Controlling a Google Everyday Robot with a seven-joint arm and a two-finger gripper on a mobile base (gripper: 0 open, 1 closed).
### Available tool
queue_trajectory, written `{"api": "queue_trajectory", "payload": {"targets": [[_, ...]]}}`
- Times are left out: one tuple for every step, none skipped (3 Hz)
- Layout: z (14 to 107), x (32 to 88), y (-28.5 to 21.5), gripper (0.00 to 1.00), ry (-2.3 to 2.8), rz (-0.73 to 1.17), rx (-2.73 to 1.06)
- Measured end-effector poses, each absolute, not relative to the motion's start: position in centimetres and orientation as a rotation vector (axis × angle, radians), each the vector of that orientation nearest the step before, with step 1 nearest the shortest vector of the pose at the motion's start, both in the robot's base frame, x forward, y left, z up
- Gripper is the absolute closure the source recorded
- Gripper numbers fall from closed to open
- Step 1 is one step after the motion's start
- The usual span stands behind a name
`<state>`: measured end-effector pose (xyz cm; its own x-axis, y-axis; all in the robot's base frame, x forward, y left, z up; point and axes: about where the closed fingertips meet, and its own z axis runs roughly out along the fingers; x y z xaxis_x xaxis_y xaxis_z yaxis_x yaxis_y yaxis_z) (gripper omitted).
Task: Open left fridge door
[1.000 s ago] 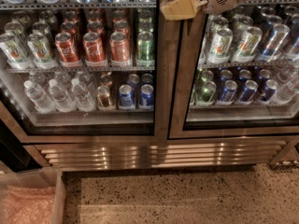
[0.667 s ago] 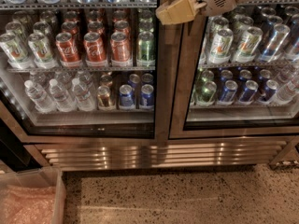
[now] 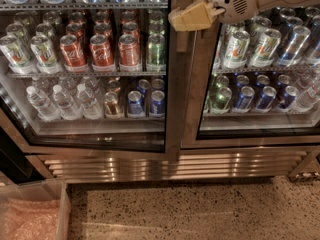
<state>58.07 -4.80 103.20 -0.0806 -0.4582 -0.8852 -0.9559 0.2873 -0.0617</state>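
The left fridge door (image 3: 172, 99) is a tall glass pane in a brushed steel frame. Red cola cans (image 3: 102, 51) and clear water bottles (image 3: 62, 101) show through its glass. My gripper (image 3: 191, 17), tan at the tip, reaches in from the top right on a white arm (image 3: 240, 1). It sits in front of the upper part of the door's right-hand steel edge, where the two doors meet. It touches the frame. No handle shows.
The right glass door (image 3: 260, 134) shows silver-green and blue cans. A steel vent grille (image 3: 170, 166) runs below both doors. A clear bin with pink wrap (image 3: 32, 214) stands at the bottom left on the speckled floor (image 3: 200, 211).
My gripper has moved slightly at the steel edge between the doors. The left door has opened slightly.
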Motion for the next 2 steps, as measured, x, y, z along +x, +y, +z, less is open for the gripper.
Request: {"api": "queue_trajectory", "payload": {"targets": [[103.19, 58.07, -4.79, 1.0, 1.686, 0.719, -1.303], [102.96, 57.55, -4.6, 0.87, 1.681, 0.729, -1.307]]}}
